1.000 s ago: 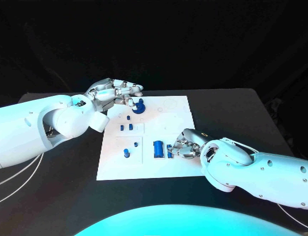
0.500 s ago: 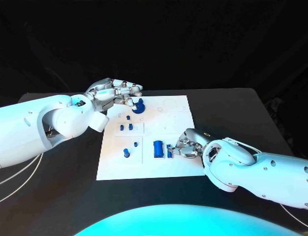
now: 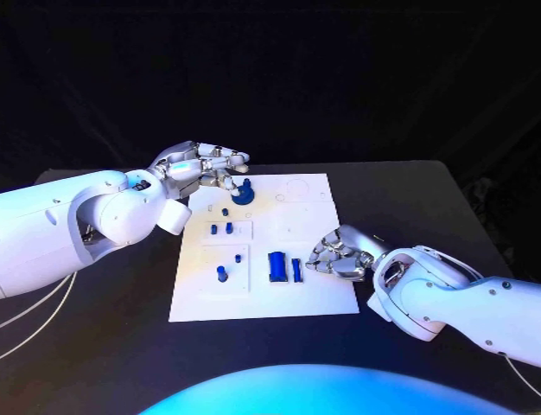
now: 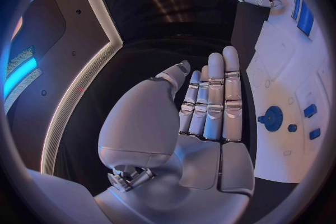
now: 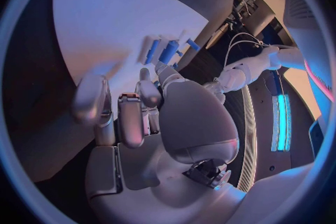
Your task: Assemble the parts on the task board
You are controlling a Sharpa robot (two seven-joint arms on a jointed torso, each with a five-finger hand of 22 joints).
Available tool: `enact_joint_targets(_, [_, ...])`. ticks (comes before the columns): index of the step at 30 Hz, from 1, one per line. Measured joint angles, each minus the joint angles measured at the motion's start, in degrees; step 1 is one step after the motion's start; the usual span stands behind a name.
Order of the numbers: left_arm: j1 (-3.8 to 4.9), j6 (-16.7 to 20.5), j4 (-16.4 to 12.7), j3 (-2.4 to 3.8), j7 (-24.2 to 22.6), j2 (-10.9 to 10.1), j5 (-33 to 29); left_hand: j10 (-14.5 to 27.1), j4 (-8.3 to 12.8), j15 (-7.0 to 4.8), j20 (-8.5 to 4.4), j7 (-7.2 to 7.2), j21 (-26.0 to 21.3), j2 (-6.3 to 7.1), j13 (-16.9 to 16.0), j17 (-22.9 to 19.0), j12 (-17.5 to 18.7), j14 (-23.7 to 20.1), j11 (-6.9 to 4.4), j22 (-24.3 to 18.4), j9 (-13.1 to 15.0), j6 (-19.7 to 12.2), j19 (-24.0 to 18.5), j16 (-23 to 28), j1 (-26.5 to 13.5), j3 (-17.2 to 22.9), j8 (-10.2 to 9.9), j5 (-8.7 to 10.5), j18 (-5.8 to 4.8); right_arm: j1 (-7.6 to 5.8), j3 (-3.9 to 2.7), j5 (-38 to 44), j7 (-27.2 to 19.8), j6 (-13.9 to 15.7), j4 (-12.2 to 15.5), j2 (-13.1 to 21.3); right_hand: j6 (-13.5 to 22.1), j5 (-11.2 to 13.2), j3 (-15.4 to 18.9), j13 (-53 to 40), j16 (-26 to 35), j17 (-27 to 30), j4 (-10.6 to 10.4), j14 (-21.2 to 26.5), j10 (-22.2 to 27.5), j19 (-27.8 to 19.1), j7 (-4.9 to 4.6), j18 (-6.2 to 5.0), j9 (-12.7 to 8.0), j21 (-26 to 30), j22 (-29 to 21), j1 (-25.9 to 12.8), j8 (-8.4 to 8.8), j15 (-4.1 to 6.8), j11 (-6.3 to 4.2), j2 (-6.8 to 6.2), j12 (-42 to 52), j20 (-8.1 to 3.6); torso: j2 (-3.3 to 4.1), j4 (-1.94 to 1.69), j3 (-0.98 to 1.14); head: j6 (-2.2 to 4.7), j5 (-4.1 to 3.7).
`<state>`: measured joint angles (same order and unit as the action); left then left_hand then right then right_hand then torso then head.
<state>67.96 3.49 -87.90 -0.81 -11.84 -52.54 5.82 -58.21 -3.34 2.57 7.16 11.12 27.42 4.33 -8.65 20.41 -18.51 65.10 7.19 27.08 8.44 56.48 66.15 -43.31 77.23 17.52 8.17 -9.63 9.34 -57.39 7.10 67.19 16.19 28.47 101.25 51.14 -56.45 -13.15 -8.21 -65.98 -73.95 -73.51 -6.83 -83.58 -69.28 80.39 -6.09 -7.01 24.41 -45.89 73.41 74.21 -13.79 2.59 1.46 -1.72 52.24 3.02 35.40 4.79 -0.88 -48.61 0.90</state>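
Since a second ago the right hand (image 3: 337, 255) has drawn back from the thin blue bar (image 3: 298, 270), which now lies uncovered on the board, and a gap shows between them where the fingers sat over it before. Its fingers are curled inward; the right wrist view shows them bent with nothing between them.

Across the black table (image 3: 420, 194) lies the white task board (image 3: 308, 203), the largest thing, running from the left hand to the right hand. The left hand (image 3: 203, 165) stays at the board's far left corner, little changed. In the left wrist view its fingers (image 4: 217, 98) are straight and pressed side by side, the palm bare, nothing held.

Of the blue parts, the round gear-like piece (image 3: 242, 189) stands near the far edge, just beside the left hand's fingertips; whether they touch it I cannot tell. The thick blue cylinder (image 3: 276, 264) lies flat in the near half, with the thin blue bar just beside it on the side toward the right hand. Two small pegs (image 3: 222, 229) stand side by side in the middle, and another small peg (image 3: 221, 274) stands toward the near left.
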Motion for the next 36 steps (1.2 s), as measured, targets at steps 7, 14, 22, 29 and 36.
enact_joint_targets(7, [-1.14, 1.22, 3.96, -0.1, -1.98, 2.32, -0.97, 0.18, -1.0, 1.95, 2.65, -0.12, -8.93, 0.27, 0.89, -4.95, 0.14, -6.96, 0.19, -5.27, 0.07, -0.12, -7.41, 11.17, -0.28, -1.33, 0.46, 0.0, -0.01, -3.33, -0.24, -22.3, -15.53, -2.14, -7.74, -1.37, 3.38, 4.08, -0.72, 20.49, 38.24, 26.28, 0.23, 12.16, 11.57, -9.6, -2.43, -2.77, -2.61, 33.78, -18.24, 3.4, 3.01, -2.41, 2.35, 0.1, -24.57, 2.57, -1.69, 0.49, -0.35, 2.45, 0.24])
enact_joint_targets(14, [-2.44, 3.89, 10.14, -0.08, -5.45, 6.03, -3.99, -0.75, -2.02, 4.4, 7.2, -0.01, -19.12, -0.09, 3.87, -9.82, 5.75, -9.92, 1.15, -12.24, -1.15, -0.82, -13.85, 24.97, 0.58, -1.22, -0.58, 0.0, -0.01, -6.93, -1.06, -40.43, -25.02, -5.32, -18.61, -5.41, 3.37, 4.29, -2.66, 39.67, 59.5, 38.43, -0.94, 22.43, 10.53, -22.0, -3.49, -2.77, -6.5, 42.29, -34.48, 5.32, 6.84, -7.01, 5.1, -0.91, -38.22, 7.03, -3.4, 1.04, -0.7, 5.18, 0.83])
enact_joint_targets(22, [-3.86, 6.4, 15.21, -0.09, -9.21, 9.53, -7.01, 0.3, -2.41, 6.38, 9.22, 0.21, -23.75, -0.45, 4.99, -14.77, 12.71, -12.78, 2.8, -17.76, -3.77, -1.44, -15.98, 35.49, 1.21, -3.71, -3.06, 0.0, -0.01, -8.77, -1.56, -50.99, -30.45, -7.4, -27.86, -9.07, 3.7, 4.29, -1.51, 54.97, 70.39, 53.79, -0.29, 26.07, 10.72, -30.09, -3.17, -3.61, -11.7, 42.3, -51.42, 5.02, 10.17, -10.69, 8.1, -0.61, -46.43, 11.83, -5.07, 0.93, -0.77, 6.67, 1.41])
enact_joint_targets(29, [-4.46, 7.68, 16.25, -0.08, -10.6, 10.21, -8.14, 5.48, -0.73, 5.92, 7.95, -0.58, -24.83, -1.96, 6.08, -17.13, 15.37, -17.01, 2.22, -19.68, -5.53, -6.37, -20.49, 37.6, -5.04, -5.64, -4.9, 0.86, -0.01, -9.06, -1.69, -53.56, -31.94, -8.11, -29.92, -9.97, 8.46, 5.0, 0.53, 59.86, 71.38, 60.98, 1.28, 29.8, 15.16, -34.29, -2.52, -3.61, -15.11, 43.25, -58.28, -2.23, 11.17, -10.19, 7.72, 1.15, -49.08, 10.74, -5.58, 0.66, -0.57, 7.43, 1.95])
enact_joint_targets(36, [-4.84, 9.46, 13.72, 0.02, -10.52, 9.97, -8.07, 18.95, 2.21, 3.75, 4.09, -3.27, -26.44, -3.6, 7.86, -19.41, 17.4, -29.31, -0.2, -21.67, -7.53, -19.15, -32.17, 41.19, -23.55, -8.59, -7.08, 3.13, -1.8, -7.75, -2.85, -54.42, -32.55, -6.27, -26.41, -9.14, 20.71, 7.1, 2.72, 63.16, 72.92, 64.21, 4.77, 43.54, 28.97, -46.05, -0.33, -1.36, -17.48, 44.96, -62.15, -20.58, 12.74, -8.25, 5.35, 1.54, -51.14, 7.23, -5.28, -0.31, -0.36, 8.98, 1.26])
